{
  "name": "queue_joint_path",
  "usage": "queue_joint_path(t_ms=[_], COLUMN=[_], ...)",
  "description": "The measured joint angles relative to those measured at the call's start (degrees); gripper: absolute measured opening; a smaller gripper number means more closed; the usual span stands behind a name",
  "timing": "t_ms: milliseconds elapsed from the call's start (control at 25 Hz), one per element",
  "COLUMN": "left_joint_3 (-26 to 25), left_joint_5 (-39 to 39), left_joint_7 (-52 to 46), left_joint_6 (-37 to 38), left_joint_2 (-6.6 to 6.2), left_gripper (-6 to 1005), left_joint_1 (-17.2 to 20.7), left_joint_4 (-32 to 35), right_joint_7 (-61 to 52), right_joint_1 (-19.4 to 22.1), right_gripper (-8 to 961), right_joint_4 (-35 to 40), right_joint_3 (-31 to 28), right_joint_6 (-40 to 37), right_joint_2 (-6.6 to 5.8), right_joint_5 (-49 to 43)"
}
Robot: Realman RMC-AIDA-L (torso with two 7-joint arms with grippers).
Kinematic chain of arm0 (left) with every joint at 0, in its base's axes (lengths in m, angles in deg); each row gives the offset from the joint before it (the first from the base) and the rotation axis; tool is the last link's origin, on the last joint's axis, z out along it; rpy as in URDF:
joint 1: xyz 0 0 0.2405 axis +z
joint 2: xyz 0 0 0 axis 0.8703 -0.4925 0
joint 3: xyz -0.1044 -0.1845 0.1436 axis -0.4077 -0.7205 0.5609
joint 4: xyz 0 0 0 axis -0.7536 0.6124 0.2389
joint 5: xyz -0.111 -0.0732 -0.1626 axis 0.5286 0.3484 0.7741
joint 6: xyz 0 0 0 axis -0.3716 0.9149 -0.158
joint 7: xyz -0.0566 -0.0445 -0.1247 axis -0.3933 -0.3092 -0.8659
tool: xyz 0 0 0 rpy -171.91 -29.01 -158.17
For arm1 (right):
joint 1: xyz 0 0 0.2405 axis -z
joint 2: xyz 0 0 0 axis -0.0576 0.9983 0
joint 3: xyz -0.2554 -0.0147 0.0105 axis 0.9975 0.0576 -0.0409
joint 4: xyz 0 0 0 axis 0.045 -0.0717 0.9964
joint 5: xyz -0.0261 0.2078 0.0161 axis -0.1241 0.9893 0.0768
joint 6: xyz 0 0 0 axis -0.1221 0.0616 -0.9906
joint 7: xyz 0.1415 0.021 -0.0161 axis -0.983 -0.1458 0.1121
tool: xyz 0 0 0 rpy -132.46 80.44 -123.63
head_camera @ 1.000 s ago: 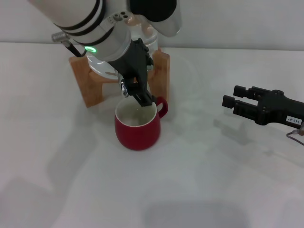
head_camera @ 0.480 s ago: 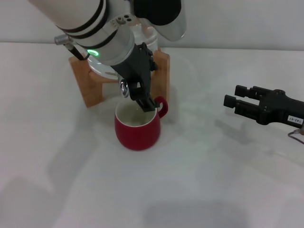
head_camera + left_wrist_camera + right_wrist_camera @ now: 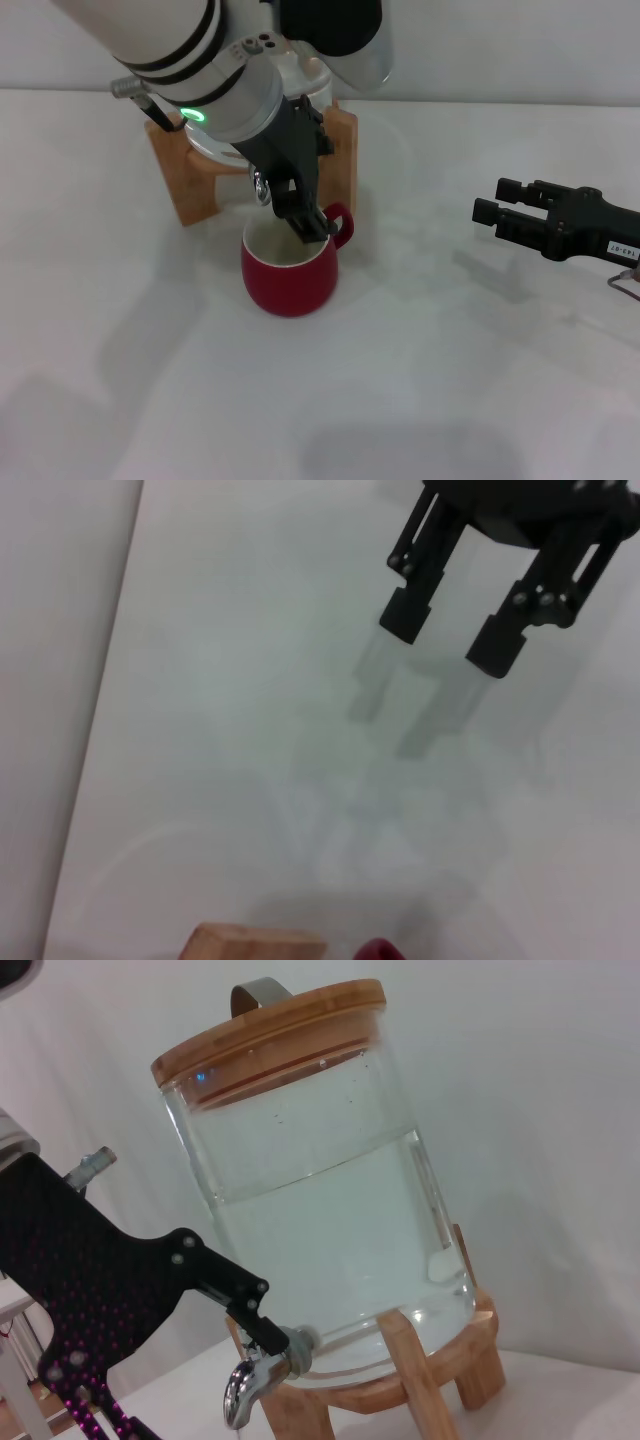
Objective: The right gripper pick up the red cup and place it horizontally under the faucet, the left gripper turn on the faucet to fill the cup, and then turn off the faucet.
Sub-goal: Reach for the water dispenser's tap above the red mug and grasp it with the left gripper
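Cup count is one: the red cup (image 3: 289, 270) sits under the faucet (image 3: 248, 1384), where the left gripper (image 3: 300, 215) is at its lever; the right gripper (image 3: 492, 209) waits well apart, jaws parted.

Count, relative to the wooden stand (image 3: 190, 185):
- 1 wooden stand, 1 glass water jar (image 3: 325, 1220) on it, 1 bamboo lid (image 3: 270, 1030) on the jar.
- 1 faucet (image 3: 250, 1380) at the jar's base, above the stand's front.
- 1 red cup (image 3: 290, 268) just in front of the stand.
- 2 grippers: left gripper (image 3: 300, 205) at the faucet, right gripper (image 3: 500, 205) well off to the stand's right.
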Motion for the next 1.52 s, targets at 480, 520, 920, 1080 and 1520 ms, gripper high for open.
queue_joint_path(t_ms=[480,520,920,1080,1520], left_joint_3=[2.1,2.1,2.3,3.0,4.9], left_joint_5=[0.0,-0.1,-0.3,-0.5,-0.9], left_joint_7=[-1.4,-1.5,-2.0,-2.1,-3.1], left_joint_6=[-1.8,-2.0,-2.6,-2.6,-2.6], left_joint_2=[0.09,0.09,0.09,0.08,0.06], left_gripper=[888,888,888,888,888], left_joint_1=[0.9,1.0,2.1,2.2,2.3], left_joint_4=[2.9,3.0,5.1,5.3,5.8], right_joint_7=[-0.2,-0.2,-0.2,-0.3,-0.3], right_joint_1=[0.2,0.2,0.3,0.7,0.7], right_gripper=[558,558,558,558,558], right_joint_4=[0.0,0.0,0.0,0.0,0.0], right_joint_3=[0.0,0.0,0.0,0.0,0.0], right_joint_6=[0.5,0.5,0.8,0.8,0.8], right_joint_2=[0.02,0.01,-0.06,-0.07,-0.15], right_joint_5=[0.0,0.0,0.0,0.0,0.0])
